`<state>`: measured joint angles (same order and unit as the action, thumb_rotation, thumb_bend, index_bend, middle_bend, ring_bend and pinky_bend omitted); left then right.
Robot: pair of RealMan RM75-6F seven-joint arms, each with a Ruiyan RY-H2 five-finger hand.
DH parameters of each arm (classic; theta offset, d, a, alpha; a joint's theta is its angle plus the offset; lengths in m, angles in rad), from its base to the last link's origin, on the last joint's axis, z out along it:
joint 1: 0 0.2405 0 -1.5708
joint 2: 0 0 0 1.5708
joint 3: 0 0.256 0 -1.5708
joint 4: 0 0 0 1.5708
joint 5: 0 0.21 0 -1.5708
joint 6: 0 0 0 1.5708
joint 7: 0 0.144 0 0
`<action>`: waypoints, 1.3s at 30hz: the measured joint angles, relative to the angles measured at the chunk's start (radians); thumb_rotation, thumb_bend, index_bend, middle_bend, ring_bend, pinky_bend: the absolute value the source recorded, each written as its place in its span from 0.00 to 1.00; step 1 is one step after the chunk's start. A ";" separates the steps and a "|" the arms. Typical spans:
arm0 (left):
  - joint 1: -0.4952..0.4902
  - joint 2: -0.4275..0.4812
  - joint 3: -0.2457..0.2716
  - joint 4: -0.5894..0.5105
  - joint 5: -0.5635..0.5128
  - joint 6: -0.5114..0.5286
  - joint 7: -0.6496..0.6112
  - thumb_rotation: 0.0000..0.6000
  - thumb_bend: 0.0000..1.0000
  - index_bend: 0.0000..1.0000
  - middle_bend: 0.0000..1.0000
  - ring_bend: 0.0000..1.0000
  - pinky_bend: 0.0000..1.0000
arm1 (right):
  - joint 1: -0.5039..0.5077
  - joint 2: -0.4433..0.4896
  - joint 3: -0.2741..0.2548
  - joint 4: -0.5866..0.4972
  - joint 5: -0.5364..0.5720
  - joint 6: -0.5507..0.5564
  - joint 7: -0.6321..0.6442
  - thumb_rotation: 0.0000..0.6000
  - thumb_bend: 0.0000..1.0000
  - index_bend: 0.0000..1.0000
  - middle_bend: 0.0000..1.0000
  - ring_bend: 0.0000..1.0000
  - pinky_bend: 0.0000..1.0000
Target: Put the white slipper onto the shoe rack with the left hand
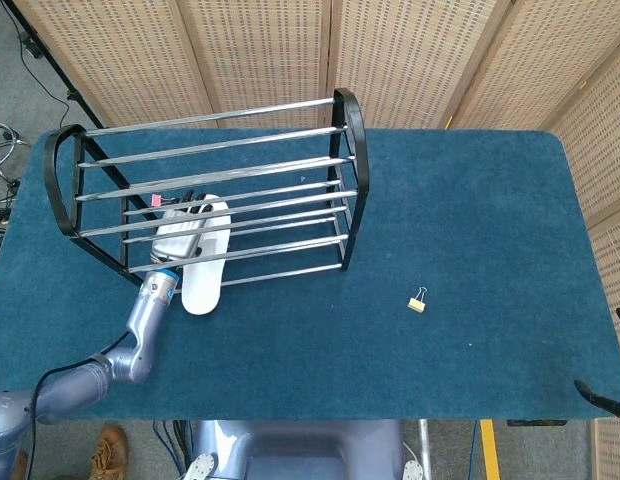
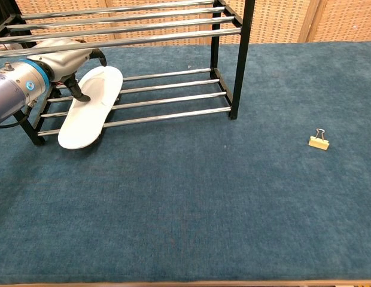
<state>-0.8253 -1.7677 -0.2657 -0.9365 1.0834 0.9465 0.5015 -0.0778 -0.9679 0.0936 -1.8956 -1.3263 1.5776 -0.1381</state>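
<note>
Mostly done, I judge: my left robot hand (image 2: 69,60) rests on the flat white slipper (image 2: 90,108), whether grasping it I cannot tell, its toe lying across the lower bars of the black-and-chrome shoe rack (image 2: 173,95), its heel jutting out over the blue-carpeted bench (image 2: 233,197).

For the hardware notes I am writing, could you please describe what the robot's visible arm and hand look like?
The left arm is a rounded tube in glossy silver-grey, with a blue ring at the wrist and a black cable trailing by its lower segment. The left hand has a pale silver-white shell with black fingers. Of the right side, only dark parts show at the head view's lower right edge.
</note>
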 measured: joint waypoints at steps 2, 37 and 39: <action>0.001 0.000 0.004 -0.005 0.001 0.004 0.004 1.00 0.07 0.24 0.14 0.07 0.22 | 0.000 0.000 0.000 0.000 0.000 0.001 -0.001 1.00 0.00 0.00 0.00 0.00 0.00; 0.044 0.048 0.052 -0.152 0.002 0.087 0.136 1.00 0.07 0.23 0.11 0.03 0.22 | 0.000 -0.001 -0.001 -0.003 -0.006 0.002 -0.003 1.00 0.00 0.00 0.00 0.00 0.00; 0.046 0.051 0.053 -0.162 -0.001 0.089 0.144 1.00 0.07 0.23 0.10 0.03 0.22 | 0.000 -0.001 -0.002 -0.004 -0.006 0.003 -0.004 1.00 0.00 0.00 0.00 0.00 0.00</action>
<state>-0.7789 -1.7171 -0.2126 -1.0985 1.0820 1.0359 0.6460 -0.0777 -0.9689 0.0920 -1.8994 -1.3322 1.5805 -0.1417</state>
